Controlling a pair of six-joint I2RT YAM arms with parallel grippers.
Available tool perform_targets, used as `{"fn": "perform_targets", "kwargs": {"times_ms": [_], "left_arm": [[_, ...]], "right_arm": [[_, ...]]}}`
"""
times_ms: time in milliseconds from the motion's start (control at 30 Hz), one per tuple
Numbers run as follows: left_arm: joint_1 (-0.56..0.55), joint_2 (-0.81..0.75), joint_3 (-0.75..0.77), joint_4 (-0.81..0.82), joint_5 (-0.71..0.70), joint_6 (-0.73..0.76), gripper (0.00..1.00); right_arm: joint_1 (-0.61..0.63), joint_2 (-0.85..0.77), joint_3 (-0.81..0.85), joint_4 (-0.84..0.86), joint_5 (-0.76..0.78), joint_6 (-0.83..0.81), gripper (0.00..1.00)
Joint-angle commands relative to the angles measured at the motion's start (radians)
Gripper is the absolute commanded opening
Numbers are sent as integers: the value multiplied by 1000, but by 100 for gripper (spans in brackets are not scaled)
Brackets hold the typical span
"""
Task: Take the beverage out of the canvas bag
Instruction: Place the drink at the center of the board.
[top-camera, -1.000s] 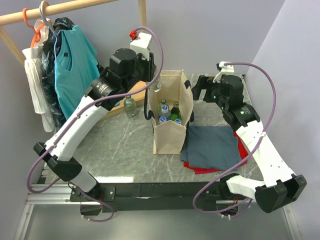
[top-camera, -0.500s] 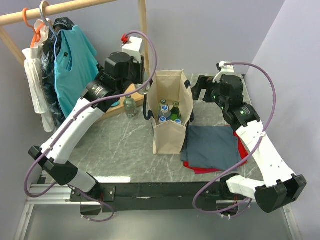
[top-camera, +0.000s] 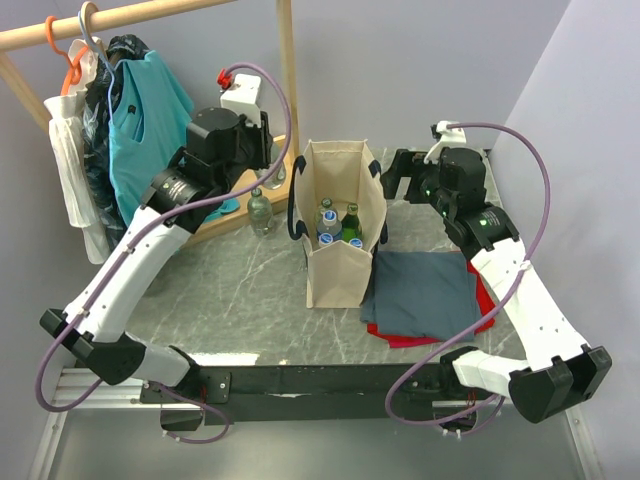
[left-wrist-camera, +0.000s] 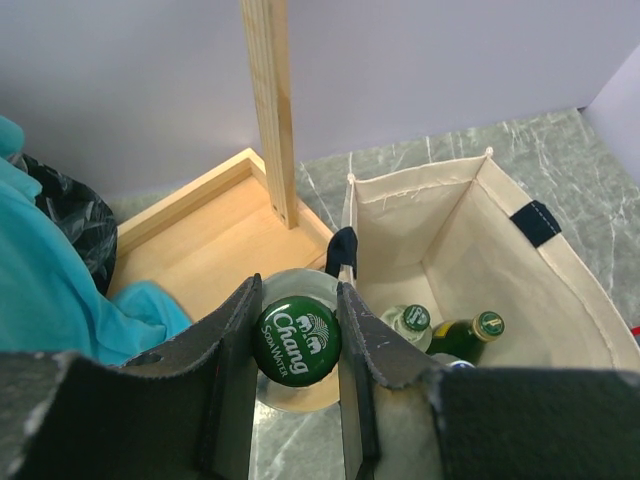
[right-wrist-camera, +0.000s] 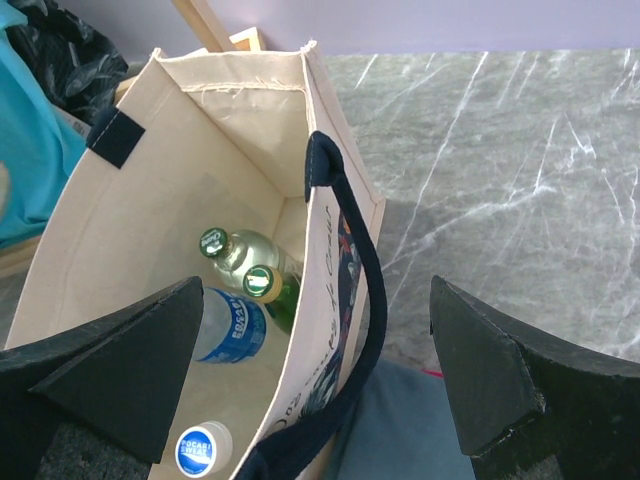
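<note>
The left end effector (left-wrist-camera: 297, 292) clenches the green-capped clear glass bottle (left-wrist-camera: 296, 340); the right end effector (right-wrist-camera: 316, 285) hangs released.

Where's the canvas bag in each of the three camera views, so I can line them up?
Top external: the canvas bag stands at centre, between the two arms.
Left wrist: right half, its open mouth facing up, beside the Chang bottle in the left gripper.
Right wrist: fills the left and centre, seen from above.
Shared landmark: the dark green bottle inside it.
</note>
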Motion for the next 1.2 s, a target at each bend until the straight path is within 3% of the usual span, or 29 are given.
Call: {"fn": "perform_targets", "kwargs": {"times_ms": [0, 700, 1167], "left_arm": [[6, -49, 5, 186, 16, -26, 1], [6, 25, -136, 296, -54, -30, 1], [11, 121, -236, 463, -59, -49, 1]], "right_arm": [[4, -2, 50, 27, -7, 10, 100], [4, 15, 56, 24, -7, 13, 100], [4, 14, 44, 10, 4, -6, 100]]}}
